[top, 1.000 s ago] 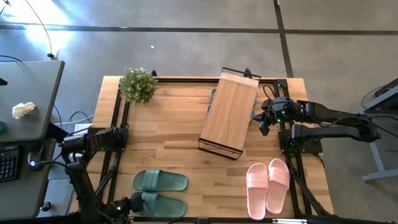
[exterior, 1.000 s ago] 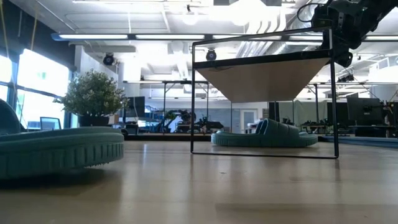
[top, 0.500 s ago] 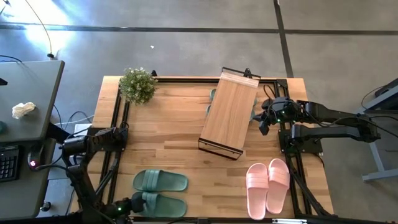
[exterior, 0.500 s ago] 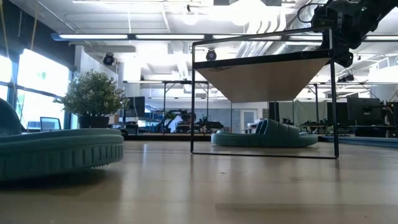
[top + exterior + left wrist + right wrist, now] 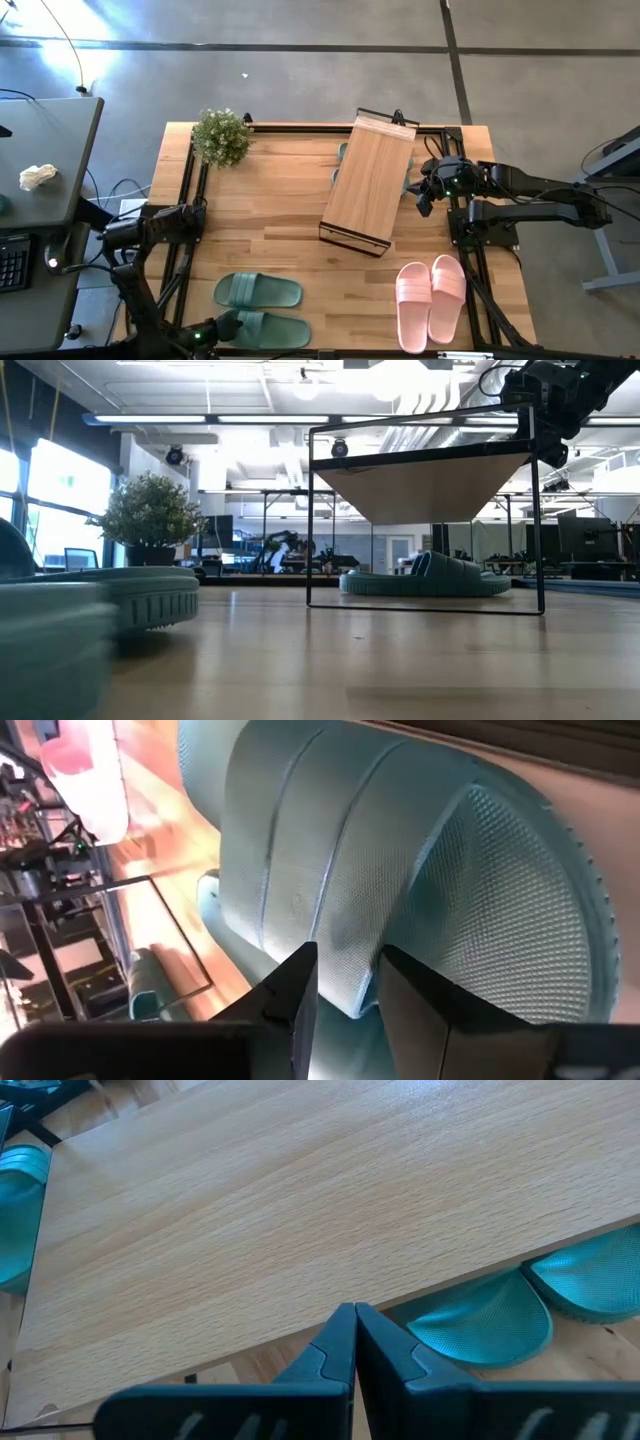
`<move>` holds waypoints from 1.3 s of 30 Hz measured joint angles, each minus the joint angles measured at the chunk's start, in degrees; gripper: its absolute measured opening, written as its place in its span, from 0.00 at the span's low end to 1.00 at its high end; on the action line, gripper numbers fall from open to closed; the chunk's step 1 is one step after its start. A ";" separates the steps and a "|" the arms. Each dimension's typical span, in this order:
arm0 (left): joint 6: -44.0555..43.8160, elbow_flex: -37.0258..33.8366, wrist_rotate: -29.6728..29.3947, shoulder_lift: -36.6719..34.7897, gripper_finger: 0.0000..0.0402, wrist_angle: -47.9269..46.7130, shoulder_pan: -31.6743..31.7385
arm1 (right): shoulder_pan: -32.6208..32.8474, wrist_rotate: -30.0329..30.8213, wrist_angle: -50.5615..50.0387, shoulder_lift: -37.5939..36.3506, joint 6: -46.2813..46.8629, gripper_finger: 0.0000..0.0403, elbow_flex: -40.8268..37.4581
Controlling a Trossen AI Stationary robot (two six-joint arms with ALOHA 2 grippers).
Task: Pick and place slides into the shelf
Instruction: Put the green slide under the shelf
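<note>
My left gripper [image 5: 214,332] is at the near edge, shut on the nearer slide [image 5: 265,329] of a muted green pair; the other one [image 5: 258,291] lies flat beside it. That held slide fills the left wrist view [image 5: 400,870] and shows blurred in the low view [image 5: 50,650]. The light-wood shelf [image 5: 367,185] stands at the table's far middle, with two green slides [image 5: 342,158] [image 5: 430,575] on the table under it. A pale pink pair [image 5: 432,298] lies near right. My right gripper [image 5: 425,197] hovers shut at the shelf's right side, touching nothing. My left gripper pinches the green slide's ridged strap at its edge [image 5: 340,975], one finger [image 5: 295,995] on the strap's outer face and the other [image 5: 420,1005] on the footbed side. It comes from the table's left. Whether the slide is clear of the table I cannot tell.
A small potted plant [image 5: 221,137] stands at the far left corner. Dark frame rails [image 5: 185,190] run along the table's left and right sides. A desk with a keyboard [image 5: 12,262] stands left of the table. Bare wood lies between the shelf and the near slides.
My left gripper has moved a little toward the table's right, and the held green slide has shifted right with it. In the low view that slide now looms blurred in the left foreground.
</note>
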 joint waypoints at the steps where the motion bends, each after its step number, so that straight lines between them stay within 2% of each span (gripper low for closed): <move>1: 0.54 0.00 0.62 0.00 0.23 0.77 0.52 | 0.00 -0.01 0.01 0.01 0.00 0.00 0.00; 4: 1.89 0.00 3.30 -0.02 0.23 2.19 1.64 | 0.00 0.01 -0.01 0.00 -0.02 0.00 0.00; 10: 1.96 0.00 3.49 -0.07 0.23 2.16 1.30 | 0.00 0.96 0.00 0.00 -0.04 0.00 0.00; 15: 5.32 -0.79 3.19 0.84 0.23 4.52 1.48 | 0.00 1.20 -0.01 -0.01 -0.03 0.00 0.00; 24: 6.39 -0.76 -1.32 1.33 0.23 6.70 1.46 | 0.00 1.10 -0.01 0.01 -0.02 0.00 0.00; 31: 6.45 -0.76 -2.72 1.36 0.23 10.30 2.82 | 0.00 1.25 -0.01 -0.01 0.03 0.00 0.00; 34: 8.56 -0.76 -3.20 1.36 0.19 12.17 3.96 | 0.00 1.28 -0.01 -0.01 0.44 0.00 0.00; 39: 9.29 -0.76 -3.16 1.36 0.03 12.59 5.26 | 0.00 1.29 -0.01 -0.01 0.44 0.00 0.02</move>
